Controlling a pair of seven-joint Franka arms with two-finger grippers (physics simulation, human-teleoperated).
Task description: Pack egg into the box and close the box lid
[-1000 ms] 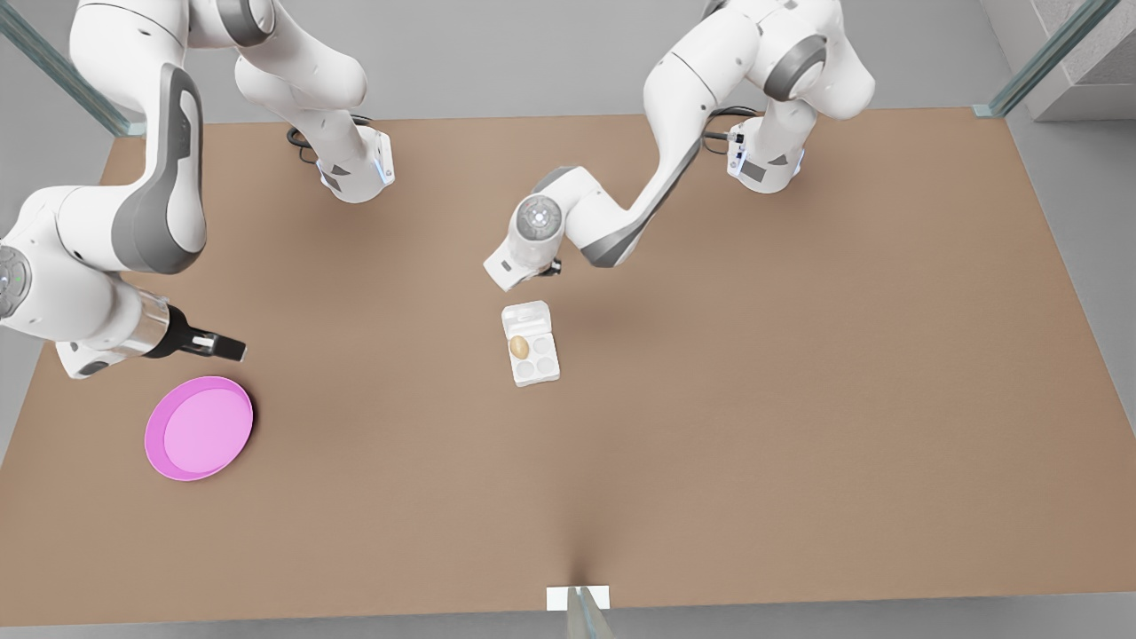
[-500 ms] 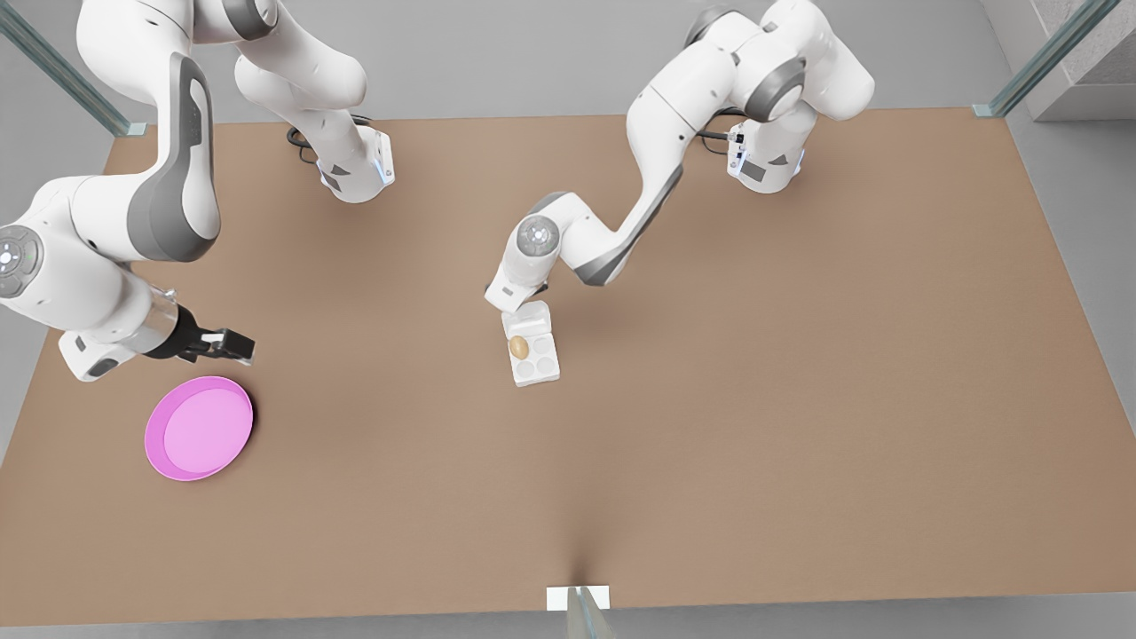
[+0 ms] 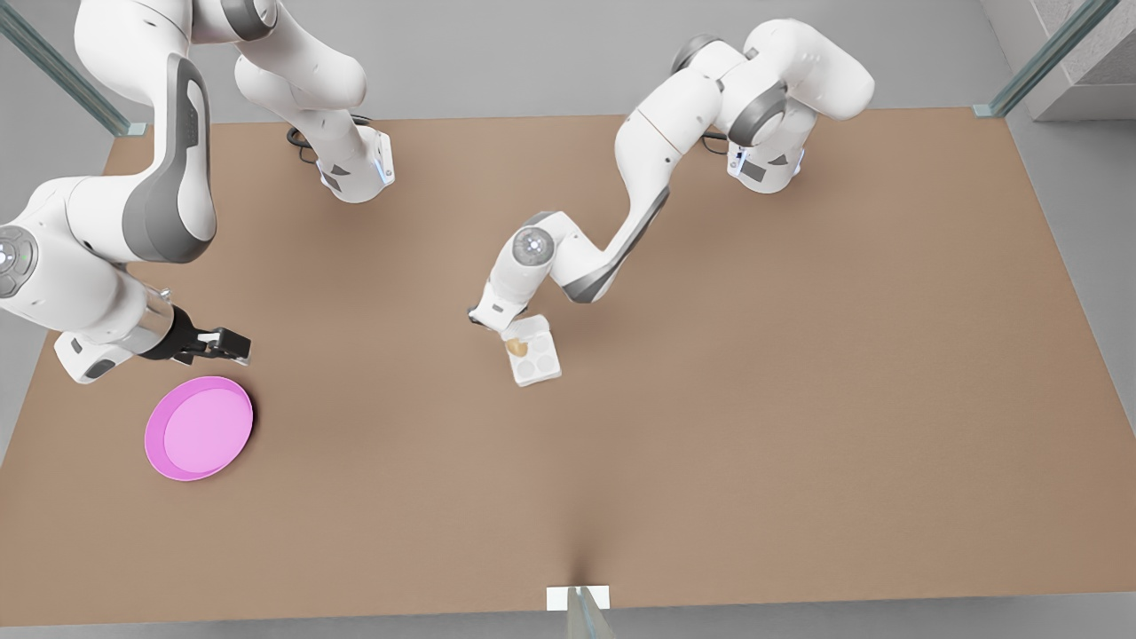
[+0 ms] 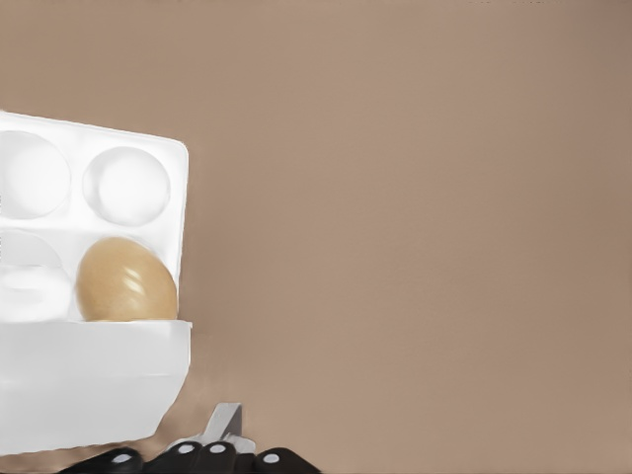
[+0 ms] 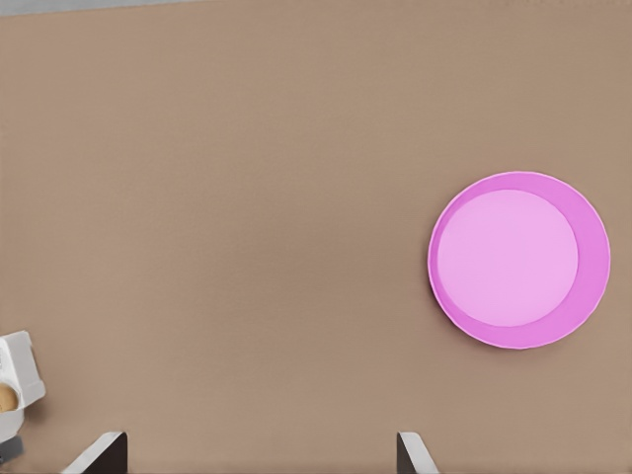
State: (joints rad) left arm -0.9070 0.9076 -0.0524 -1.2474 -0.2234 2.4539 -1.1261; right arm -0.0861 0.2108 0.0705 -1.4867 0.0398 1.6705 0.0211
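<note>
Left tool: sits at the hinge side of the box, against the far edge of the box lid. You cannot tell how wide it stands; the wrist body covers it in the front view. Judged purpose: pushing or lifting the flap over, since the placement suits a fold about the hinge rather than a pick.

Box lid: in the left wrist view it stands tilted up from the counter, its edge just beside the egg, not yet down on the cups. Closing judged under way, not finished.

Box contents: four cups. The egg sits in one cup of the row nearest the hinge, on the front view's left. The other three cups are empty. The packing step reads as done.

Risk, as a judgement: the egg stands proud of its cup, so watch that the flap clears it.

Right tool: waits well apart at the front view's left, spread wide with nothing between its fingertips, just beyond the pink plate. The plate holds nothing.
</note>
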